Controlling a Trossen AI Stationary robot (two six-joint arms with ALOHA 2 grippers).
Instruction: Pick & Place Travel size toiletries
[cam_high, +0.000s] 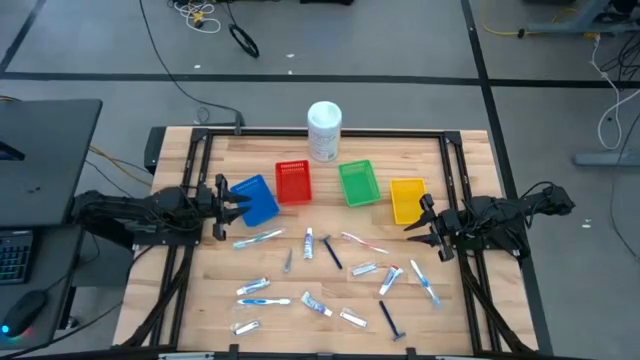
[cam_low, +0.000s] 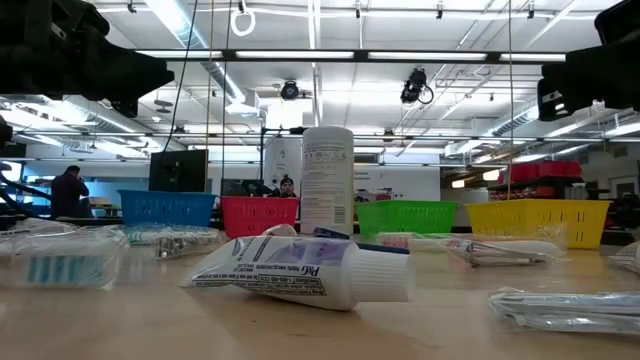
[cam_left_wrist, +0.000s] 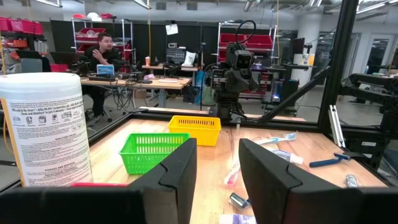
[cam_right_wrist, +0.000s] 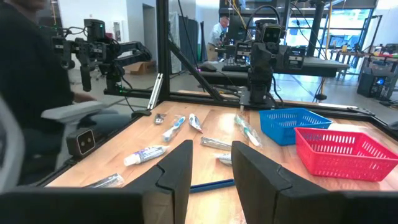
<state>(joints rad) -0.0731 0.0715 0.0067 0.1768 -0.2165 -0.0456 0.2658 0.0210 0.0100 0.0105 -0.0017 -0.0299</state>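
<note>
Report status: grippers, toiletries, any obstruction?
Left gripper open, empty, by blue basket. Right gripper open, empty, by yellow basket. Toiletries scattered, unpicked. Nothing blocking.

The white tub (cam_left_wrist: 45, 127) is cut off at the frame's edge.

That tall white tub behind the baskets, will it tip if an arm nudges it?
Possibly. The white tub stands upright, taller than it is wide, so a high push could topple it. It looks round, so once down it would probably roll. A low push more likely slides it.
</note>
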